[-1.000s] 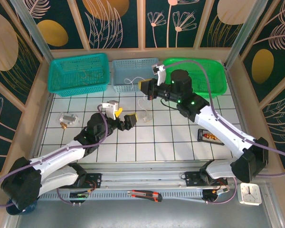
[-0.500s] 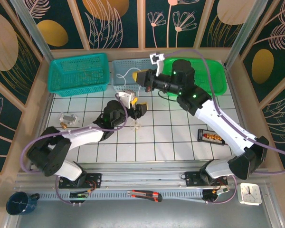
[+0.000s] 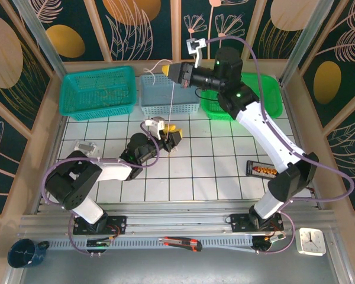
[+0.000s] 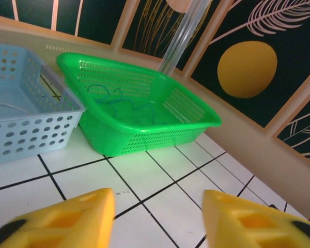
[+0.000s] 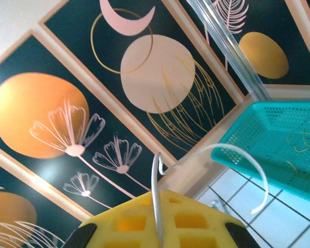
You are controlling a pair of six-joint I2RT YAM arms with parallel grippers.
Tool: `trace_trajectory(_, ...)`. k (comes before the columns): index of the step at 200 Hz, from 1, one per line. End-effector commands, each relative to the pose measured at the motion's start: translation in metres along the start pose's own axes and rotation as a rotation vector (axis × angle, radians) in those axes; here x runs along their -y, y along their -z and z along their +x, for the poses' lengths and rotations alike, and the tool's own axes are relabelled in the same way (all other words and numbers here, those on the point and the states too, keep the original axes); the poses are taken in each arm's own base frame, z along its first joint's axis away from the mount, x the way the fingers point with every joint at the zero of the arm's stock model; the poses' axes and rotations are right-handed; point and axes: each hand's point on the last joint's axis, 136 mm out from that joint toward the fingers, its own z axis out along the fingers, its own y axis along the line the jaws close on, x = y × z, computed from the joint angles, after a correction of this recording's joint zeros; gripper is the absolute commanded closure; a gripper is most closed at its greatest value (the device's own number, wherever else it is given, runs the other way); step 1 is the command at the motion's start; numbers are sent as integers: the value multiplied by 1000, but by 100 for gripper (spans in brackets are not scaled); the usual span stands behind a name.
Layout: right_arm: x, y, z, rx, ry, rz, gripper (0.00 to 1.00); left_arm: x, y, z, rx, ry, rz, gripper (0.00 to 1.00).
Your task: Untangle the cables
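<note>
My right gripper [image 3: 167,71] hangs high over the light-blue basket [image 3: 160,96], shut on a thin white cable [image 3: 171,100]. The cable drops almost straight down toward my left gripper [image 3: 171,135] above the tiles. In the right wrist view the white cable [image 5: 156,175] runs between the closed yellow fingers [image 5: 196,222] of the right gripper [image 5: 156,201] and loops off to the right. My left gripper [image 4: 159,219] stands open well above the floor, with bare tile between its yellow fingers [image 4: 67,219]. A bluish cable [image 4: 119,102] lies in the green basket [image 4: 144,135]. Yellowish cables [image 5: 299,140] lie in the teal basket [image 5: 258,150].
Three baskets line the back wall: teal [image 3: 99,90], light-blue, and green [image 3: 266,97]. A small clear device [image 3: 84,148] lies at the left and a black flat gadget [image 3: 261,170] at the right. The right arm spans the right half of the tiles.
My right gripper has risen and shifted toward the back wall with the white cable, pulling it taut. The left gripper has moved forward under it and its jaws have narrowed from wide open.
</note>
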Motion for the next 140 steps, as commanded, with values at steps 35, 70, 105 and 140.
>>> trace_trajectory(35, -120, 59, -118, 331, 292, -237, 100, -34, 16, 89, -242, 82, -77, 39)
trace_trajectory(70, -115, 62, -120, 342, 301, -218, 100, -37, 16, 93, -248, 92, -88, 53)
trace_trajectory(105, -106, 62, -117, 339, 297, -203, 100, -28, 19, 71, -176, 111, -73, 44)
trace_trajectory(140, -96, 64, -106, 333, 276, -187, 100, -15, 25, 42, -106, 106, -51, 32)
